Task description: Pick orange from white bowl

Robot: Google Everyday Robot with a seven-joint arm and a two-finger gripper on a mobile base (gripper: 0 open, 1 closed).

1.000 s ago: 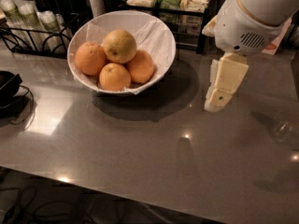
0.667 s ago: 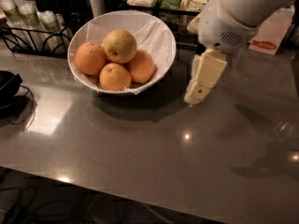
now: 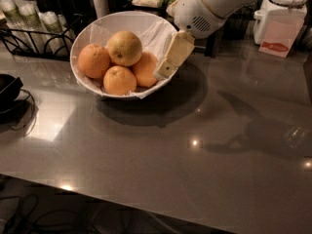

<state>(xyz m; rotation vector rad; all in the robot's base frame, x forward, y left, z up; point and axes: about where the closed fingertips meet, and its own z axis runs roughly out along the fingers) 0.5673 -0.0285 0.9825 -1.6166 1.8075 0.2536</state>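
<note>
The white bowl [image 3: 92, 33] with a white lining stands at the back left of the grey counter. In it the orange [image 3: 125, 48], the largest and palest fruit with a small dark stem spot, rests on top of three smaller deeper-orange oranges [image 3: 93, 60]. My gripper [image 3: 165, 71], cream-coloured, hangs from the white arm at the bowl's right rim, right of the fruit and just above it, a short way from the pale orange.
A black wire rack with cups [image 3: 29, 18] stands behind the bowl at left. A black object with a cable [image 3: 9, 89] lies at the left edge. A white appliance with a red-and-white card [image 3: 280, 35] is at the back right.
The arm and gripper have moved left, from the counter right of the bowl to over the bowl's right rim. The fruit has not moved.
</note>
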